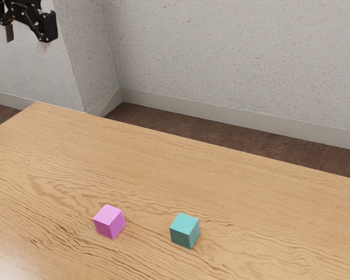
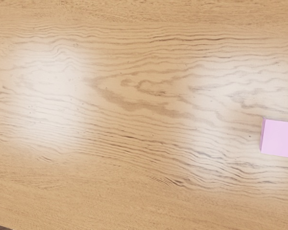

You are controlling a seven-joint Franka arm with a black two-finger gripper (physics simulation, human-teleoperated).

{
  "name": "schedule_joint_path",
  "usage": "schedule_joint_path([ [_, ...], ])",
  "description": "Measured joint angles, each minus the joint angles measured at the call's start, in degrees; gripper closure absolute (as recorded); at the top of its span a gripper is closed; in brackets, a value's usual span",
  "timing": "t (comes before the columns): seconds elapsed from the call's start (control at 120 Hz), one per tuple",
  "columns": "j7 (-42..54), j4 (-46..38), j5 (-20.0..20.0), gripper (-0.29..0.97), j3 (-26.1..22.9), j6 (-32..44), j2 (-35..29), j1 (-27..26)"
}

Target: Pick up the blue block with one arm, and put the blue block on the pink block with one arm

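Gleaming wooden table [image 1: 251, 192] below speckled walls [image 1: 233, 52]

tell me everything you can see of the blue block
The blue block is a small cube, more teal than pure blue, plain and matte with no markings. Three faces show: a lighter top and two darker sides. It sits flat and upright on the wooden table, turned a little to the camera. It stands to the exterior view's right of the pink block, with a clear gap of bare wood between them. Only the table touches it.
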Motion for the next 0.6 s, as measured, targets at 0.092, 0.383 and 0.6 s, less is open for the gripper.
schedule_joint_path([
  [0.092,0.2,-0.1,0.0,0.0,-0.3,1.9,0.0,0.2],
  [0.383,-1.2,-3.2,-4.3,0.0,-3.1,11.1,7.3,-0.1],
  [0.6,-1.3,-8.9,-10.2,0.0,-3.1,18.3,12.9,4.0],
])
